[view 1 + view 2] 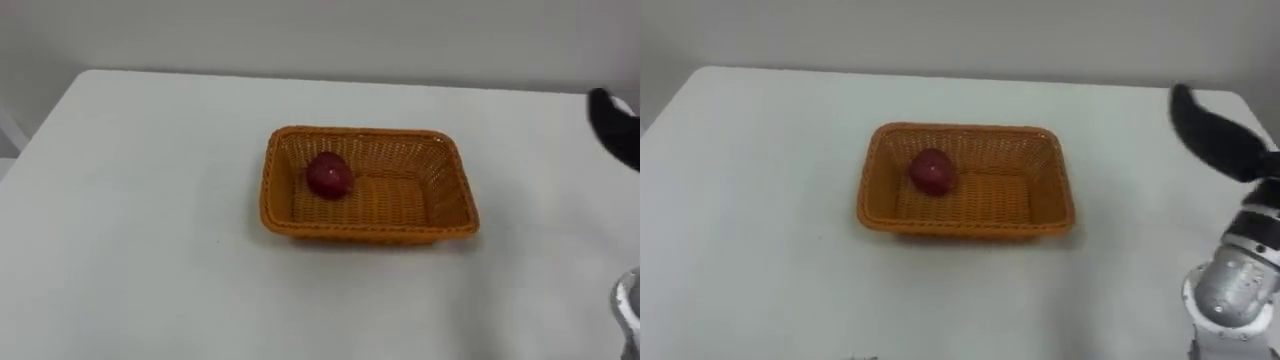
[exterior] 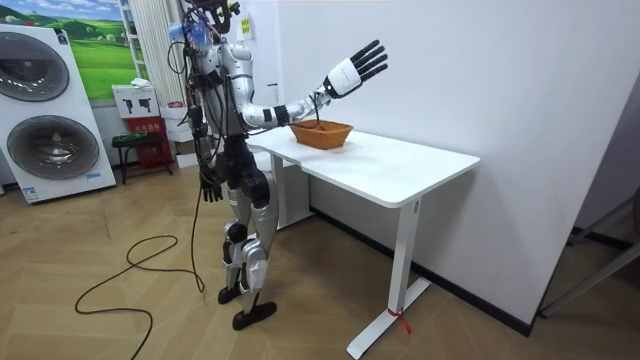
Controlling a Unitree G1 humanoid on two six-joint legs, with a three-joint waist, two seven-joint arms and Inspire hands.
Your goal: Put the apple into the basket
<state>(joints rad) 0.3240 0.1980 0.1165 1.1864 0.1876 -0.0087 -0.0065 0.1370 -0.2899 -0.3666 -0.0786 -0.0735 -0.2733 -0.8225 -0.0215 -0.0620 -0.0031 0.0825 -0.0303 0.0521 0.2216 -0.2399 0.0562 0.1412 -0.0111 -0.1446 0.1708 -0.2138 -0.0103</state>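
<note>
Your right hand [image 1: 1215, 135] is up at the right edge of the frame, lifted clear of the bench [image 1: 750, 220], fingers spread wide and released, holding nothing. You've got the apple [image 1: 932, 172] lying in the wicker basket [image 1: 965, 226] at mid-frame, toward its upper left corner. Your left hand [image 2: 210, 188] hangs at the robot's side; it's open and empty.

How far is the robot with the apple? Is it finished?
It looks finished: the apple lies inside the basket on the table. Nothing is in hand: the right hand is raised over the table, fingers spread and empty, and the left hand hangs by the robot's side. Probably only lowering that arm is left.
</note>
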